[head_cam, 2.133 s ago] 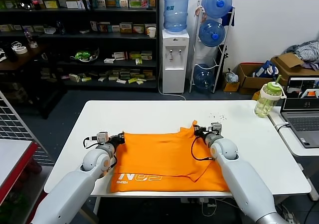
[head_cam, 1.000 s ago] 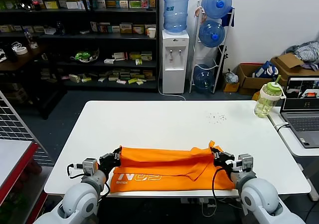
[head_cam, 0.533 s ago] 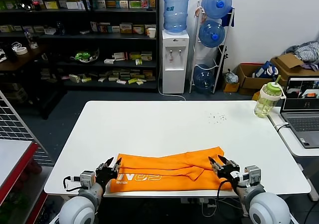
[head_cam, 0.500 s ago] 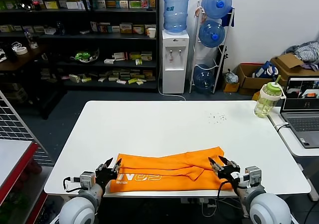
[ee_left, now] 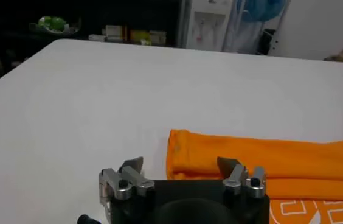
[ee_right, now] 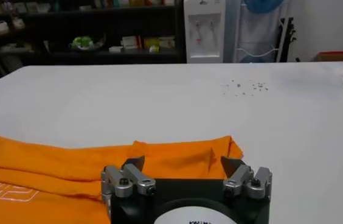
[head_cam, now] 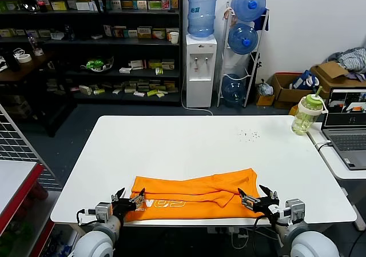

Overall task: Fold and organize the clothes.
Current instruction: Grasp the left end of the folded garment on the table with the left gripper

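The orange T-shirt lies folded into a long band along the front edge of the white table, white lettering showing near its left end. My left gripper is open and empty at the shirt's left end, just off the cloth. My right gripper is open and empty at the shirt's right end. In the left wrist view the shirt lies just beyond the open left gripper. In the right wrist view the shirt lies beyond the open right gripper.
A green-lidded bottle stands on the white table's far right corner and a laptop on a side table at the right. A water dispenser, spare water jugs and shelves stand behind. A red-edged cart is at the left.
Both grippers drew the shirt's far edge back toward the front of the table, folding it into a narrow band. They then opened, let go and pulled back off the cloth.
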Action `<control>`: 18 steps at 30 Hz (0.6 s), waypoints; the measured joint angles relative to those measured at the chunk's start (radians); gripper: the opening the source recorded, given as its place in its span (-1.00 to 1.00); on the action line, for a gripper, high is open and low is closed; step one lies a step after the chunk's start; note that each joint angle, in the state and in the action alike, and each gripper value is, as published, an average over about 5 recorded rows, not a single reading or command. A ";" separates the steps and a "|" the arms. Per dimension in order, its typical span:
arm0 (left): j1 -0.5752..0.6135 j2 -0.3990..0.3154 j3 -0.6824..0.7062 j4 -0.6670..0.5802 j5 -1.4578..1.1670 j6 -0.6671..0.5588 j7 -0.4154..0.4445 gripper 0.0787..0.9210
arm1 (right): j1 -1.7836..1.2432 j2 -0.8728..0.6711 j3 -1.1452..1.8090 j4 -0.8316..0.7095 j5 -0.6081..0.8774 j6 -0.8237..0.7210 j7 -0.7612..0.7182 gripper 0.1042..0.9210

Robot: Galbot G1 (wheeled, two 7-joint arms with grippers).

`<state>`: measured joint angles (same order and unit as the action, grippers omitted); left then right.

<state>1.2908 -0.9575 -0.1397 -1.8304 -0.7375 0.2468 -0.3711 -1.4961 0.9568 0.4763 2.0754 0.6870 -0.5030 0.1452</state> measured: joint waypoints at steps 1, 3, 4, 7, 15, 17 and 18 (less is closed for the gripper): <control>0.001 -0.001 0.002 0.002 0.000 -0.002 0.000 0.64 | 0.000 0.000 0.001 0.000 0.000 0.000 0.000 0.76; 0.003 -0.002 0.005 0.005 -0.001 -0.005 -0.001 0.53 | -0.001 0.000 0.001 0.000 0.000 0.000 0.000 0.76; 0.005 -0.003 0.006 0.006 -0.002 -0.005 -0.001 0.45 | 0.000 0.000 0.001 -0.001 0.000 0.000 0.000 0.76; 0.008 -0.006 0.009 0.007 -0.007 -0.005 -0.003 0.24 | 0.002 0.001 -0.002 -0.002 0.000 0.000 0.000 0.76; 0.009 -0.016 0.011 0.008 -0.019 -0.006 -0.011 -0.30 | 0.004 0.006 -0.004 -0.006 -0.002 0.002 0.004 0.76; 0.009 -0.020 0.012 0.007 -0.021 -0.006 -0.012 -0.44 | 0.005 0.007 -0.004 -0.006 -0.003 0.004 0.005 0.76; 0.009 -0.021 0.013 0.007 -0.021 -0.006 -0.013 -0.52 | 0.005 0.008 -0.004 -0.006 -0.003 0.004 0.005 0.76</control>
<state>1.2996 -0.9790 -0.1265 -1.8236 -0.7589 0.2406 -0.3840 -1.4915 0.9646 0.4718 2.0692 0.6839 -0.4988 0.1503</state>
